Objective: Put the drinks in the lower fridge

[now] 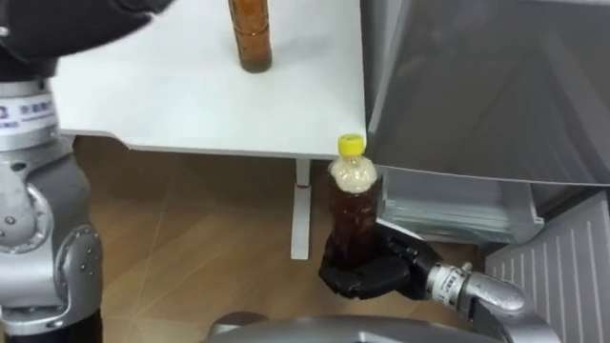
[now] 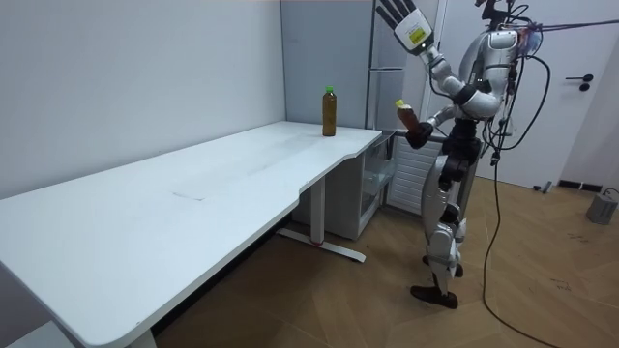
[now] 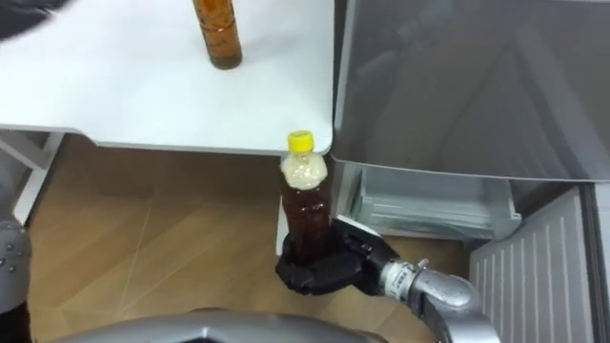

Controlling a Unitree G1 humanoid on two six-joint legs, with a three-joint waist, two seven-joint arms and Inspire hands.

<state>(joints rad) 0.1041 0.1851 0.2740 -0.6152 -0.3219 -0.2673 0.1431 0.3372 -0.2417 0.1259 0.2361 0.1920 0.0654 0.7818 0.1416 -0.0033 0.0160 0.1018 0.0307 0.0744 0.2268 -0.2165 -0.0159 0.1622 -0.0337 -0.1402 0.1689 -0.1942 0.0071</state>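
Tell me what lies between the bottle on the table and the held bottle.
In the left eye view, only bare tabletop up to its edge separates the table bottle from the yellow-capped bottle in the right hand.

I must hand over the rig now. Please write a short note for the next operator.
The right hand is shut on the yellow-capped bottle, upright, before the lower fridge, which looks open.
The left hand is raised high, open, empty.
The second bottle stands on the table.
Done: one bottle picked up. Left: place it inside, then fetch the second.
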